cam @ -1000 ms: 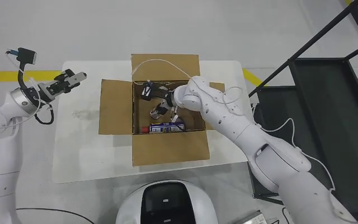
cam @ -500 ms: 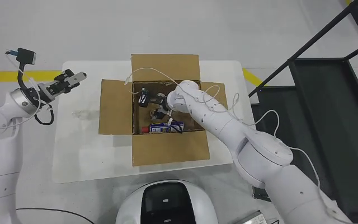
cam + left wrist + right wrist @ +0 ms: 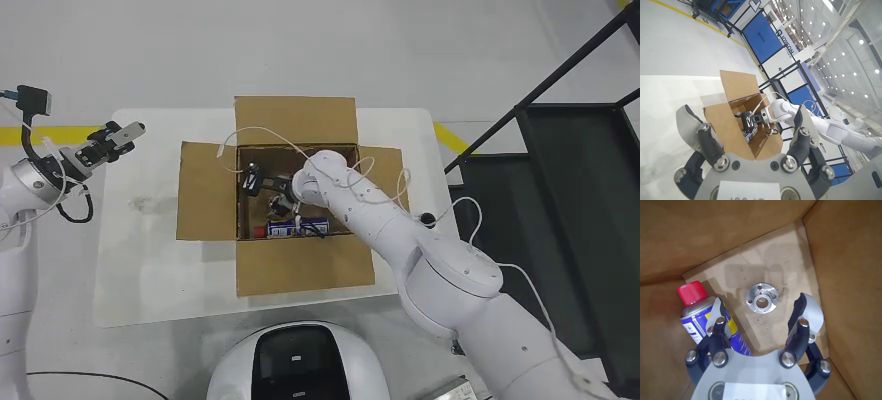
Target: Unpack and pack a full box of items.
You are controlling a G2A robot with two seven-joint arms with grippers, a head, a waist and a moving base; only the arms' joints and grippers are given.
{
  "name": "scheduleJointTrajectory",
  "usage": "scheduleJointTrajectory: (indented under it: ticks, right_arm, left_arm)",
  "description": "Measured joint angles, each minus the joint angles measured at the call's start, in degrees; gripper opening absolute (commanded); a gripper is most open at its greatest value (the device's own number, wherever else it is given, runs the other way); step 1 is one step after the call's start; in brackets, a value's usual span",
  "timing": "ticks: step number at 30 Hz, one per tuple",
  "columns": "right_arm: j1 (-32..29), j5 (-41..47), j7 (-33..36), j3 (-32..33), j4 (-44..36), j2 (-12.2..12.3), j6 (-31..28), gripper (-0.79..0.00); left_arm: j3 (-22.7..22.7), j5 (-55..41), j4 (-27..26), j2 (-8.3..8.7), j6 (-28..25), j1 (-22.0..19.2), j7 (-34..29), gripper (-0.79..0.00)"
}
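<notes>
An open cardboard box [image 3: 208, 190] stands in the middle of the white table [image 3: 150, 270]. On its floor lie a blue spray can with a red cap [image 3: 696, 313] and a round metal flange [image 3: 762, 300]. In the top view the spray can [image 3: 297, 228] lies near the box's front wall. My right gripper [image 3: 759, 297] hangs open inside the box just above the flange, the can beside one finger [image 3: 717, 308]. My left gripper [image 3: 120, 136] is open and holds nothing, above the table's far left corner, its fingers pointing toward the box [image 3: 740, 89].
All the box flaps are folded outward. A white cable [image 3: 265, 132] loops from the right arm over the box's far edge. A black metal frame [image 3: 560, 150] stands off the table to the right. Bare tabletop lies left of the box.
My right arm has swung left and dipped deeper into the box, bringing its gripper toward the left side. My left gripper has shifted slightly left and away.
</notes>
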Motion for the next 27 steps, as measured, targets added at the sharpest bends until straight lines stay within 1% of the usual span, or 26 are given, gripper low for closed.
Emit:
scheduleJointTrajectory:
  ticks: [1,2,3,5,7,17,18,20,22,27]
  right_arm:
    - [0.05,-0.02,-0.06,-0.04,0.46,-0.29,-0.06,-0.151]
    - [0.09,-0.01,-0.06,-0.06,0.94,-0.57,-0.07,-0.182]
    - [0.14,0.1,-0.04,-0.04,1.6,-0.93,-0.04,-0.194]
    - [0.23,0.25,-0.08,0.01,2.56,-1.43,0.07,-0.259]
    - [0.3,0.39,-0.47,0.1,3.61,-1.92,0.06,-0.296]
    - [0.64,0.52,-1.25,0.6,7.45,-3.59,0.5,-0.339]
    - [0.63,0.39,-1.23,0.61,7.82,-3.73,0.58,-0.363]
    - [0.6,0.29,-1.29,0.67,8.25,-3.93,0.67,-0.437]
    - [0.6,0.26,-1.48,0.78,8.68,-4.14,0.69,-0.551]
    - [0.59,0.3,-1.71,1.11,9.58,-4.52,0.52,-0.76]
  left_arm:
    - [0.0,0.0,0.0,0.0,0.0,0.0,0.0,0.0]
    - [0.0,0.0,0.0,0.0,0.0,0.0,0.0,0.0]
    - [0.0,0.0,0.0,0.0,0.0,0.0,0.0,0.0]
    - [0.0,0.0,0.0,0.0,0.0,0.0,0.0,0.0]
    - [0.0,0.0,0.0,0.0,0.0,0.0,0.0,0.0]
    - [0.0,0.0,0.0,0.0,0.0,0.0,0.0,0.0]
    - [0.0,0.0,0.0,0.0,0.0,0.0,0.0,0.0]
    - [0.0,0.0,0.0,0.0,0.0,0.0,0.0,0.0]
    - [0.0,0.0,0.0,0.0,0.0,0.0,0.0,0.0]
    - [0.0,0.0,0.0,0.0,0.0,0.0,0.0,0.0]
